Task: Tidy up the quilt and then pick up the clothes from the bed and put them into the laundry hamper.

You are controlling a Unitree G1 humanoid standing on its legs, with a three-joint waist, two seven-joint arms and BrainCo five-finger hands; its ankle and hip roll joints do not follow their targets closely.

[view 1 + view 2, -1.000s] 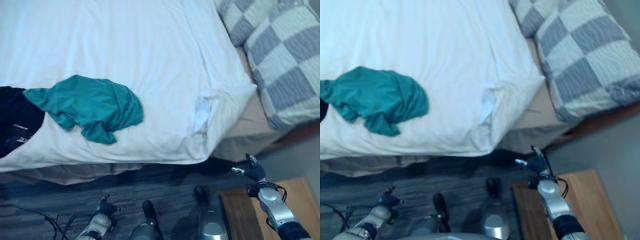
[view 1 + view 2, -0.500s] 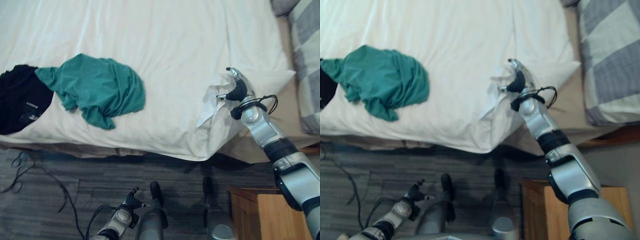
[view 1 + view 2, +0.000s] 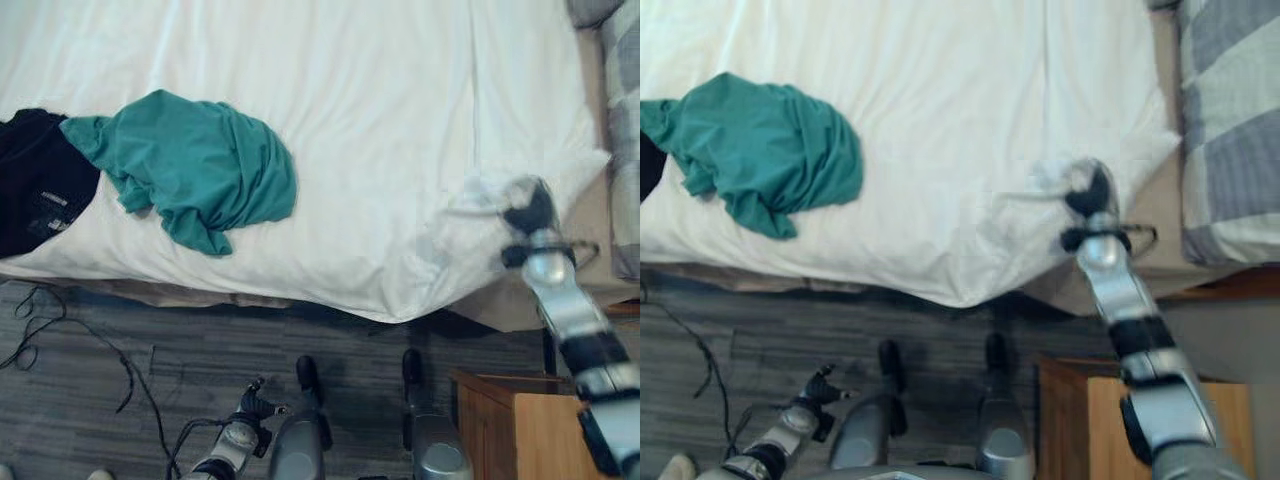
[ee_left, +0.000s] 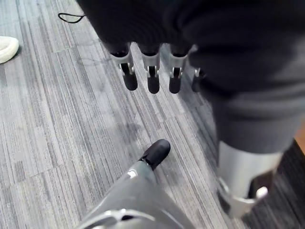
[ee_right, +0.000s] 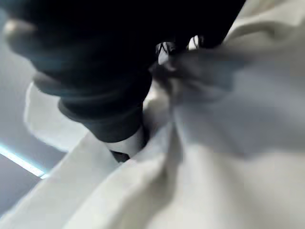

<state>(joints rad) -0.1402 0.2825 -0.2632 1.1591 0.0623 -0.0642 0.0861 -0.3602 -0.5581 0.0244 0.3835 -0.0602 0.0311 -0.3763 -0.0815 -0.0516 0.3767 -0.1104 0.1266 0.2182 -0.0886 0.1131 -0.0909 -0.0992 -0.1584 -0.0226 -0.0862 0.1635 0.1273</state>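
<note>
At the bed's near right corner, right hand (image 3: 527,207) is buried in a bunched fold of quilt (image 3: 350,120); fingers are partly closed. Left hand (image 4: 151,71) hangs relaxed, fingers straight, over floor. Green shirt (image 3: 190,165) and black garment (image 3: 35,190) lie near left edge. Risk: thin grasp slips when pulled, leaving corner crumpled.

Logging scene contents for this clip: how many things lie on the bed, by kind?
Garments: 2, a teal garment and a black garment
Quilt: 1, the white quilt
Checked pillows: 2
Total: 5
</note>
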